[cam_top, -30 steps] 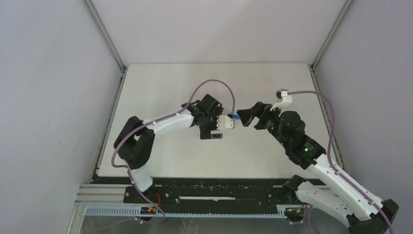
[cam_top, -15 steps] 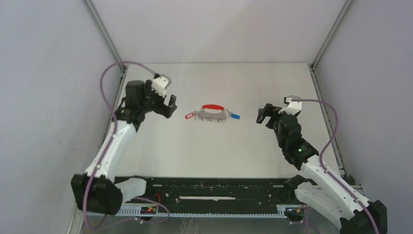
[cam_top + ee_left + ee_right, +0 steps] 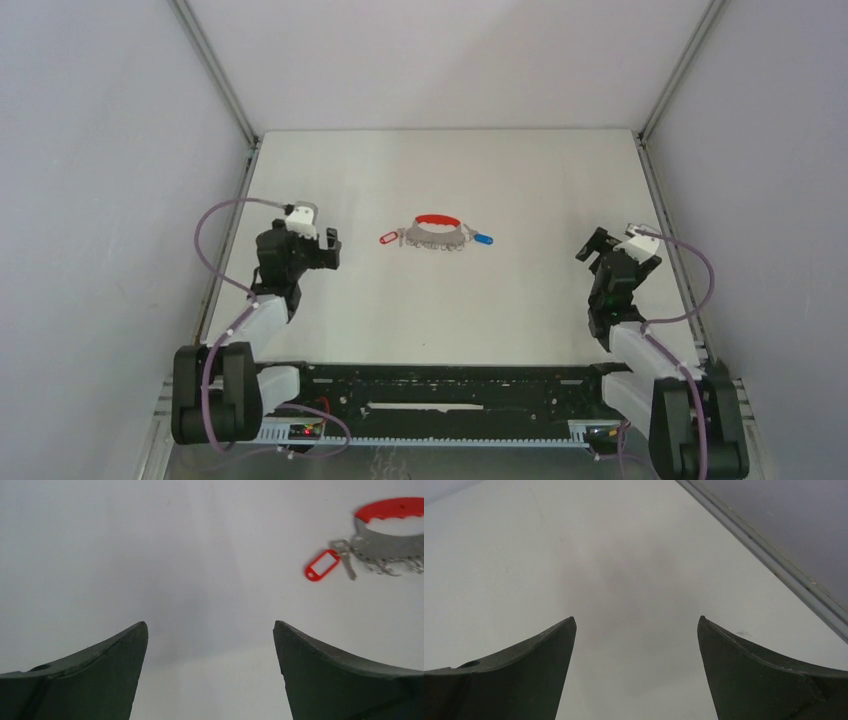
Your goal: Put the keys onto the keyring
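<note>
Change: 1 s ago both arms met over frame centre, claws nearly touching w/ a blue bit between them. Half a sec ago they had split apart. Now both are pulled back toward the lower corners of the top view.

Left behind just above frame centre is the keyring (image 3: 437, 219), a red curved plastic band joined to a cluster of small silver metal rings, lying flat on the white table (image 3: 440, 320). A small silver metal key w/ red oblong plastic tag (image 3: 388, 238) sits at its left end, and a small silver metal key w/ blue oblong plastic tag (image 3: 483, 239) at its right end.

Left wrist view, upper right: the red-tag key's head lies against the ring cluster. Actually threaded? Too small to tell. The blue-tag key shows in the top view only, same doubt.

Meaning (judgement): the attach work looks finished or nearly so, and the arms are heading to rest.

Pose:
- L arm is folded at lower left. The left gripper (image 3: 330, 250) sits left of centre and points toward the keyring, jaws spread wide, nothing between them.
- R arm is folded at lower right. The right gripper (image 3: 597, 245) sits at mid-right over bare table near the metal wall rail (image 3: 774, 555), jaws also spread wide and empty.
- Both claws are well apart from the keyring.
</note>
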Robot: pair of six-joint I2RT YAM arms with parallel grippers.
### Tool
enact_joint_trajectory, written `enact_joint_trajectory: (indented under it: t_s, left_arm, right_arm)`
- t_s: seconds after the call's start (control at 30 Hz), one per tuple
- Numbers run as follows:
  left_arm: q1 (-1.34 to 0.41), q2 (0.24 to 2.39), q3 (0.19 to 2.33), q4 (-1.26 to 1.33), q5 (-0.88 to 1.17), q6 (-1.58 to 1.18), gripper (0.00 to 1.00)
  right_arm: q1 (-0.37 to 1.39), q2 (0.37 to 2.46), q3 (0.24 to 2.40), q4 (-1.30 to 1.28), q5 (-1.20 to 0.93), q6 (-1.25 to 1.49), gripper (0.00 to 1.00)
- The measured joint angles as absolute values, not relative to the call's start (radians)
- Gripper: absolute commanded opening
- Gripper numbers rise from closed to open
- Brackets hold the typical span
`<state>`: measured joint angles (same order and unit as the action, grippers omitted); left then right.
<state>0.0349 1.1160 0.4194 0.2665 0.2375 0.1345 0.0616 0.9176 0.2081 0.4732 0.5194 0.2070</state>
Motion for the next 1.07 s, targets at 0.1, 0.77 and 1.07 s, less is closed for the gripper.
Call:
enact_joint_trajectory:
  t_s: [0.1,0.77,1.07]
  left_arm:
    - [0.083,1.15,0.344,0.474,0.224,0.115,1.0]
    - [0.109,1.263,0.144,1.068,0.057,0.006,1.0]
    - [0.109,1.263,0.144,1.068,0.046,0.006,1.0]
  right_arm:
    - [0.031,1.056,0.208,0.597,0.48,0.197,1.0]
    - [0.017,1.369,0.222,0.997,0.233,0.107,1.0]
    - [0.017,1.369,0.221,0.991,0.215,0.107,1.0]
